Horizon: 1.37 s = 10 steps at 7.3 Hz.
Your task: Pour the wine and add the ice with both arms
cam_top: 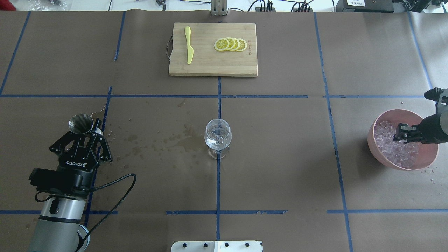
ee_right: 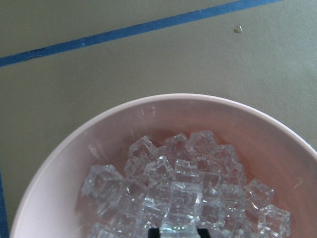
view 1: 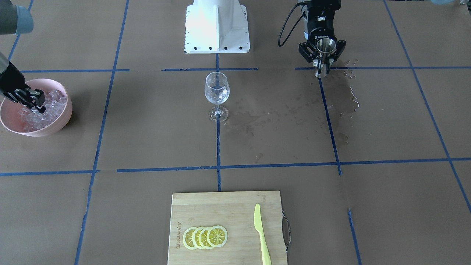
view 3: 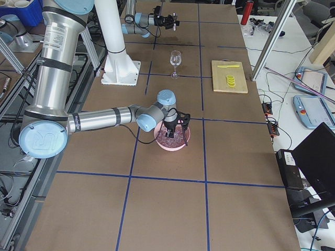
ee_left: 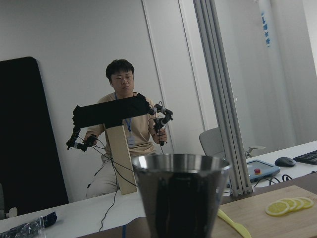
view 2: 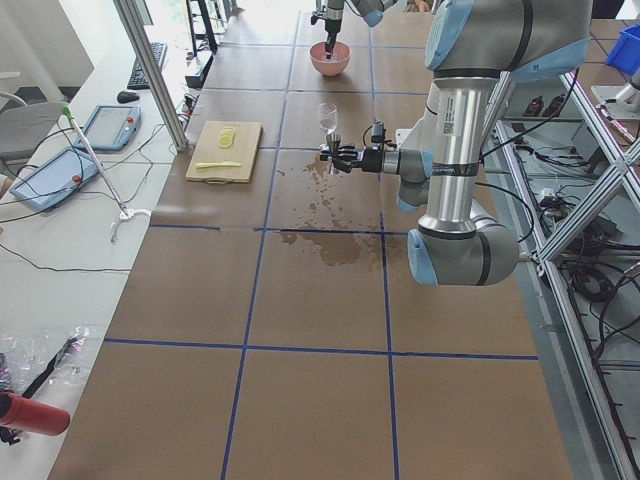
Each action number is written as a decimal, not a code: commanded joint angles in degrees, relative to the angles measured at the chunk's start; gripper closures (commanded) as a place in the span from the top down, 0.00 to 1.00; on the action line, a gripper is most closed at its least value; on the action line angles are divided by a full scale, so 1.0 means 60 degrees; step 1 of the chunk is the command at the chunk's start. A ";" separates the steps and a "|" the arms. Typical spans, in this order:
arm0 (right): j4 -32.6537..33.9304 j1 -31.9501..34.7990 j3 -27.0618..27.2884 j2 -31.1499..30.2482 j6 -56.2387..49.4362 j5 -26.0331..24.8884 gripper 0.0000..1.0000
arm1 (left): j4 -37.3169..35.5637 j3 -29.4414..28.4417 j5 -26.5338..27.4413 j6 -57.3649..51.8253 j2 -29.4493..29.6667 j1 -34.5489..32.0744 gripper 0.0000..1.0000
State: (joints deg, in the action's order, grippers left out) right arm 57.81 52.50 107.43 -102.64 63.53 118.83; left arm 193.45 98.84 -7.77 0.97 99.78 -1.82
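Note:
A clear wine glass (view 1: 216, 90) stands mid-table with a little clear wine in its bowl; it also shows in the overhead view (cam_top: 217, 134). My left gripper (view 1: 323, 60) is shut on an upright steel jigger (view 1: 326, 46), held high above the table, well to the left of the glass in the overhead view (cam_top: 81, 123). The jigger shows in the lower middle of the left wrist view (ee_left: 181, 198). My right gripper (view 1: 38, 106) reaches into a pink bowl (view 1: 62, 121) heaped with ice (view 1: 51, 105). In the right wrist view its tips close on one ice cube (ee_right: 183, 206) on top of the heap.
A wooden cutting board (view 1: 235, 206) at the operators' side carries lemon slices (view 1: 205, 237) and a yellow knife (view 1: 261, 232). Wet patches (view 1: 342, 103) lie between the jigger and the glass. The white robot base (view 1: 217, 25) stands behind the glass.

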 commanded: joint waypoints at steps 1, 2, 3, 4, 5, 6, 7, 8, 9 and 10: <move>0.0003 0.0127 0.0417 -0.0147 -0.0012 0.0000 0.00 | 0.0000 -0.0126 0.0005 0.0000 -0.0076 -0.0004 0.00; 0.0003 0.0200 0.0608 -0.0207 -0.0012 0.0029 0.00 | 0.0015 -0.0358 -0.0009 0.0015 -0.0222 0.0010 0.00; 0.0003 0.0201 0.0639 -0.0193 -0.0012 0.0029 0.00 | 0.0015 -0.0477 -0.0009 0.0015 -0.0484 0.0010 0.00; -0.0012 0.0201 0.0654 -0.0178 -0.0012 0.0029 0.00 | 0.0073 -0.0507 -0.0299 0.0029 -0.0574 0.0039 0.00; -0.0012 0.0215 0.0654 -0.0178 -0.0012 0.0014 0.00 | 0.0523 -0.0507 -0.0926 0.0058 -0.1126 0.0054 0.00; -0.0026 0.0215 0.0668 -0.0192 -0.0012 0.0014 0.00 | 0.1035 -0.0507 -0.1121 0.0131 -0.1305 0.0054 0.00; -0.0012 0.0215 0.0712 -0.0178 -0.0012 0.0014 0.00 | 0.1098 -0.0522 -0.1340 0.0915 -0.1322 0.0040 0.00; -0.0012 0.0201 0.0727 -0.0163 0.0002 0.0014 0.00 | 0.1099 -0.0522 -0.1835 0.2257 -0.1394 0.0054 0.00; -0.0012 0.0201 0.0785 -0.0178 0.0002 0.0014 0.00 | 0.1084 -0.0536 -0.1956 0.2880 -0.1424 0.0054 0.00; -0.0012 0.0201 0.0815 -0.0178 0.0002 0.0014 0.00 | 0.1070 -0.0551 -0.2219 0.3785 -0.1410 0.0054 0.00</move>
State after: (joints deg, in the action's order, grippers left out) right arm 57.74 53.72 112.05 -103.69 63.53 118.92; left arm 199.89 95.63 -19.17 17.04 91.40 -1.50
